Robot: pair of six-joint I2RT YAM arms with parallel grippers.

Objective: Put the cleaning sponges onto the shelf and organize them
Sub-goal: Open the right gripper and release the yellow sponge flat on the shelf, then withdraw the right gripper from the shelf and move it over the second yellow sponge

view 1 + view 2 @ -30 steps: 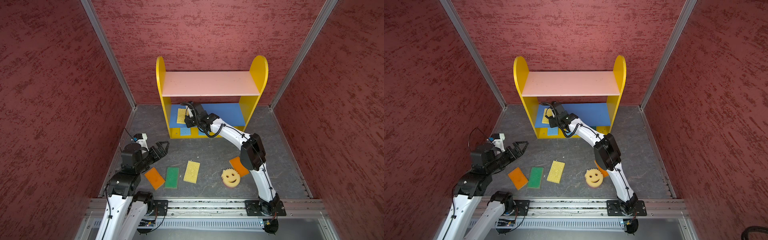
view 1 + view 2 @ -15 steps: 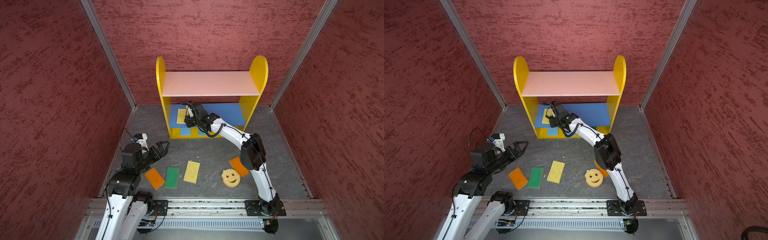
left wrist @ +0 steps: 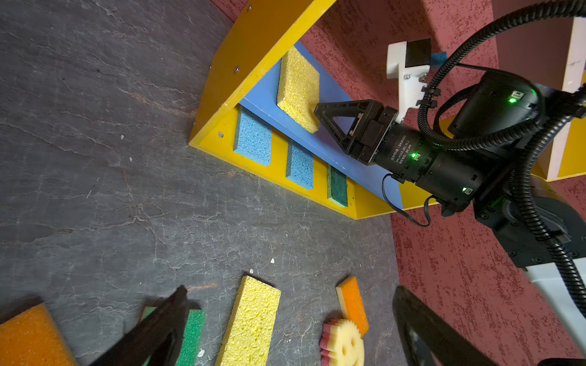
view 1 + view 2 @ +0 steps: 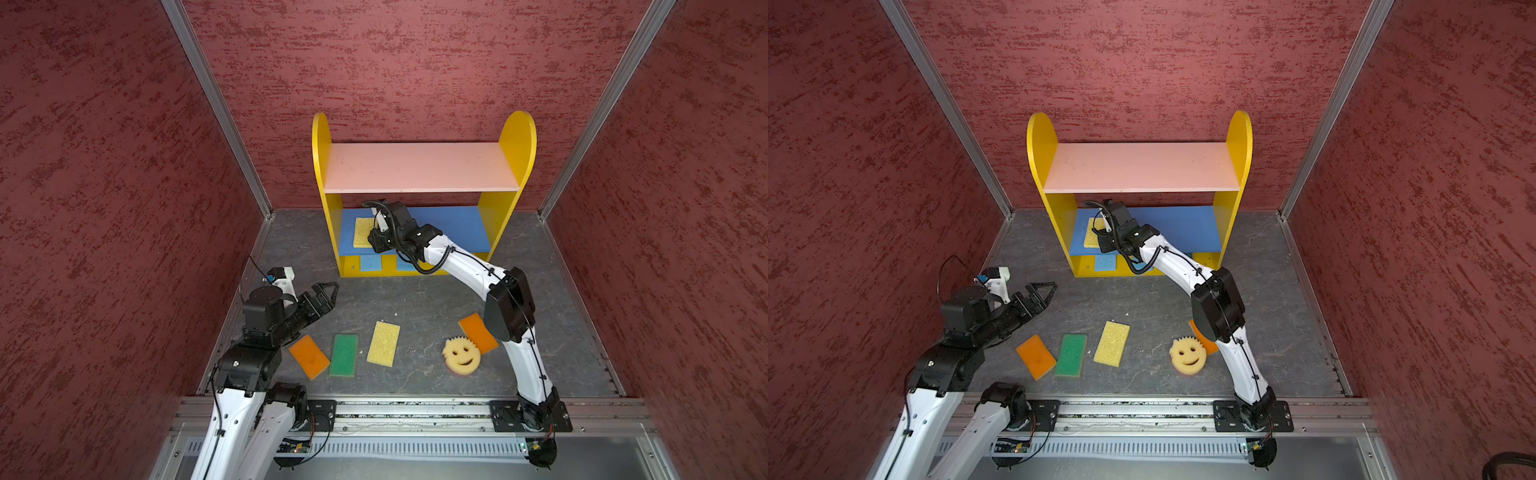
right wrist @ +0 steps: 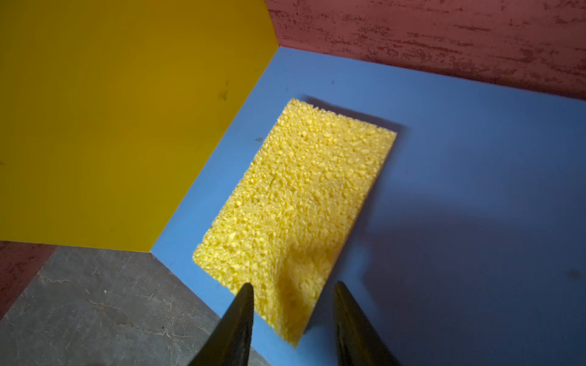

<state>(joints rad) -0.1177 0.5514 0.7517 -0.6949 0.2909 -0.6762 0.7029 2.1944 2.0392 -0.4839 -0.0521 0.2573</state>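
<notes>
Straddling the near end of the yellow sponge (image 5: 301,196), the right gripper (image 5: 293,286) has its fingers parted. One fingertip overlaps the foam; the other stands just clear of its edge. The sponge lies flat on the blue middle board (image 5: 459,158) of the shelf, in the corner by the yellow side panel (image 5: 111,126), with its short end at the front edge. The left gripper (image 4: 331,293) — fingers fully spread, holding nothing — hangs over the floor (image 4: 415,299) near its left edge.
</notes>
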